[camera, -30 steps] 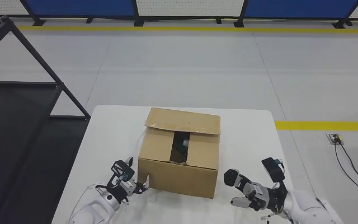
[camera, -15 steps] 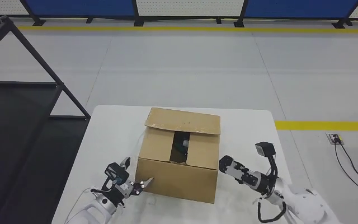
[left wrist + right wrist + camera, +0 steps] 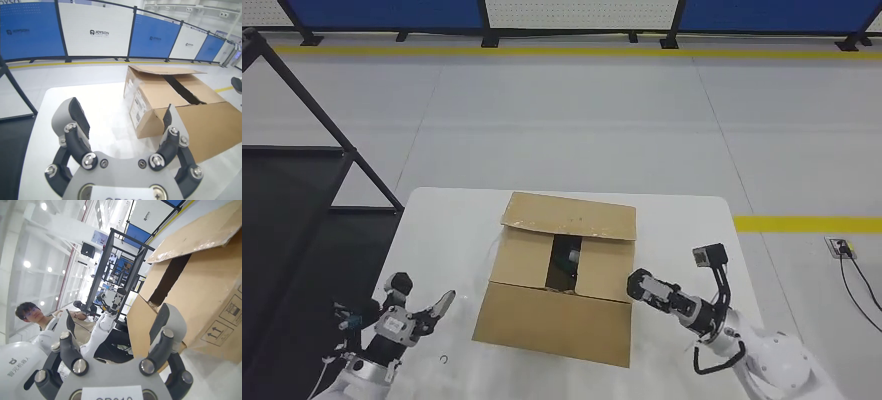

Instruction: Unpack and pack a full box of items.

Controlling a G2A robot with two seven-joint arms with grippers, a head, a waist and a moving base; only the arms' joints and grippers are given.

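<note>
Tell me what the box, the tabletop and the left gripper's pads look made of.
Cardboard box: brown cardboard, matte; the torn, fibrous flap edges show it.
Table: white, smooth and slightly glossy, with a faint reflection of the box; laminate or painted board, cannot tell which.
Pads on the left gripper: black, matte, finely ribbed, probably rubber.

Overhead plus two wrist views, box [image 3: 552,320] shared

robot lab: partition panels [image 3: 382,12], yellow floor line [image 3: 807,224]
</note>
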